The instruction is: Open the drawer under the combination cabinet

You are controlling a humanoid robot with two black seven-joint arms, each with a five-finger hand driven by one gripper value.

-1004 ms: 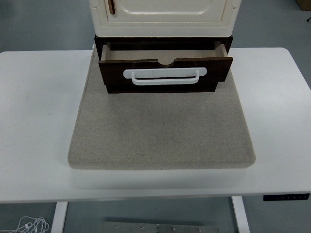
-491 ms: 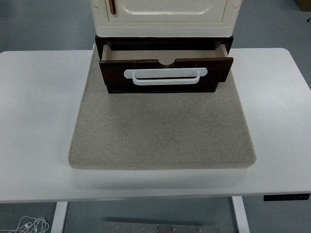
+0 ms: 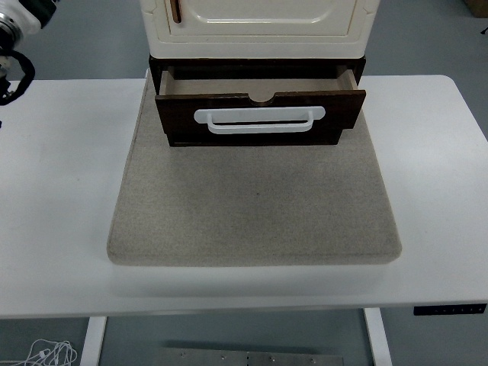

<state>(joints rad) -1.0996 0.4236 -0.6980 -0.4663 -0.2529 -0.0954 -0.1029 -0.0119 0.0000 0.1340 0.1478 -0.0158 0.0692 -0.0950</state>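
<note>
The dark brown wooden drawer [image 3: 259,114] with its white handle [image 3: 259,120] still sits pulled out by the table's far edge – job looks unfinished – while the left hand [image 3: 15,46] just appeared at the far left corner, fingers unclear.

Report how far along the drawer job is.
Not done yet, by the look of it: the dark drawer juts forward from under the cream cabinet, its white handle untouched. Nothing is in hand; only part of the left arm shows at the top-left edge. Pulling further is still to come.
</note>
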